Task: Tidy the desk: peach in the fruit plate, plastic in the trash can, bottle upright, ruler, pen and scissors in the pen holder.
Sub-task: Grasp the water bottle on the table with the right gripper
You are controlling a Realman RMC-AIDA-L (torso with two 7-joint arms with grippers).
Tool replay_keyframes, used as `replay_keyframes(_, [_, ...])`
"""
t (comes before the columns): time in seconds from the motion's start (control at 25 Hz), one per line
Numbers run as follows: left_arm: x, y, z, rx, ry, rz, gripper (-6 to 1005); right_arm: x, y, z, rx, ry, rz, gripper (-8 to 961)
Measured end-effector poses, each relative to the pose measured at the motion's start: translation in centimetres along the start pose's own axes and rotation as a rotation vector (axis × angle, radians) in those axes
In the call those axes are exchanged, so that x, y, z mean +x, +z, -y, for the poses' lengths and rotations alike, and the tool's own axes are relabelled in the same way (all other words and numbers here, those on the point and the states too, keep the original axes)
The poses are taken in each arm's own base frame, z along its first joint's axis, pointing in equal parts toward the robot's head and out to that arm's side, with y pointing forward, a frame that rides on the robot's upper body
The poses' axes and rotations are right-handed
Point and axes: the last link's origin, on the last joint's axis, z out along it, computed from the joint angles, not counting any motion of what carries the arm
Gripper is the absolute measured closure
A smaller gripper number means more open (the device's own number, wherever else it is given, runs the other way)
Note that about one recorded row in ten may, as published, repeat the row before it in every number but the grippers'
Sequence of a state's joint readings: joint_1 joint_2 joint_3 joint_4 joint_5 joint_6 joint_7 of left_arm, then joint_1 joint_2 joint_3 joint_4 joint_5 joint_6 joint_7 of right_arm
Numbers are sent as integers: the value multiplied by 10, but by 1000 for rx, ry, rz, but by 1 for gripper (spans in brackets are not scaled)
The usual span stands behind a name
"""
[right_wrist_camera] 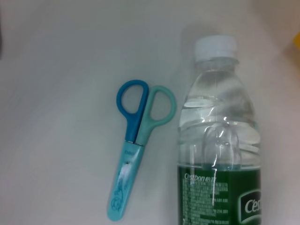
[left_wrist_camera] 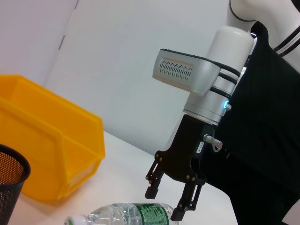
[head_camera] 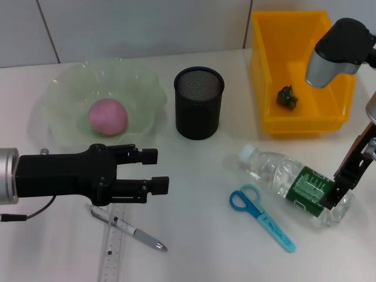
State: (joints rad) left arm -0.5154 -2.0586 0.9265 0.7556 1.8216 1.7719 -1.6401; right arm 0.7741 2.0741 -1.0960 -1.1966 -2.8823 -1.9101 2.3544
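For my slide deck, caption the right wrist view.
Looking down on the lying water bottle beside closed blue scissors on the white desk.

Readable text: bottle label only.
Bottle (right_wrist_camera: 218,140), right side of the right wrist frame, lying on its side: green label carries white lettering "C'estbon" small at the label's top edge, and a larger "C'es…" cut off at the lower right corner; fine print beneath is too small to read. Scissors (right_wrist_camera: 135,145) sheath shows a pale motif, not legible.
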Motion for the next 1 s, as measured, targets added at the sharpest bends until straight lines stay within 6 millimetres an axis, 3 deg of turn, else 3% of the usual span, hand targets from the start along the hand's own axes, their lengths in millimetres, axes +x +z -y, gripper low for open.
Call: replay_keyframes(1.0, [-1, -2, -2, -5, 9, -11, 214, -4, 25, 1, 12, -10, -45, 192])
